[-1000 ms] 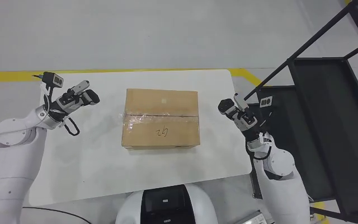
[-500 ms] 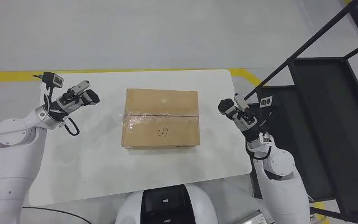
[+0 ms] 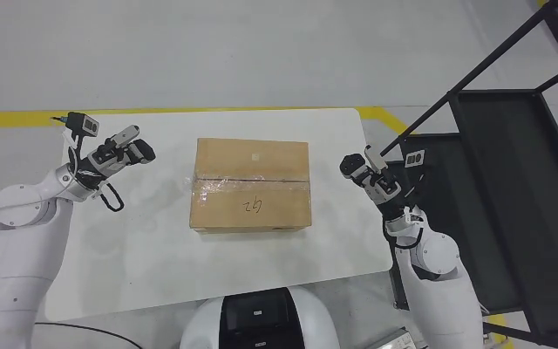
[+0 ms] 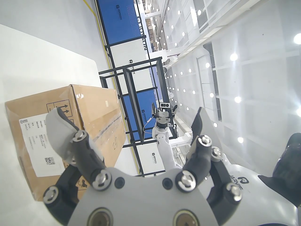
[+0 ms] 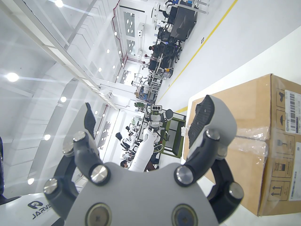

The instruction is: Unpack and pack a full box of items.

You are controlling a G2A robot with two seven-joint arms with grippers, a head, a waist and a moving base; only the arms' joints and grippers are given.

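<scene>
Cardboard box [image 3: 252, 184] sits shut mid-table, with clear tape [image 3: 248, 181] along the top seam and a handwritten mark on the near-side flap. White table [image 3: 131, 253] under it. I see the left gripper [image 3: 142, 150] hovering over the table's left side, well apart from the box, fingers spread and holding nothing. Right gripper [image 3: 350, 166] hangs over the table's right edge, near the box's end face but not touching it, fingers likewise apart. Both point inward at the box. White printed label [image 4: 35, 142] on the box's left end face. Black metal rack [image 3: 501, 174] stands just beside the table on the right.
</scene>
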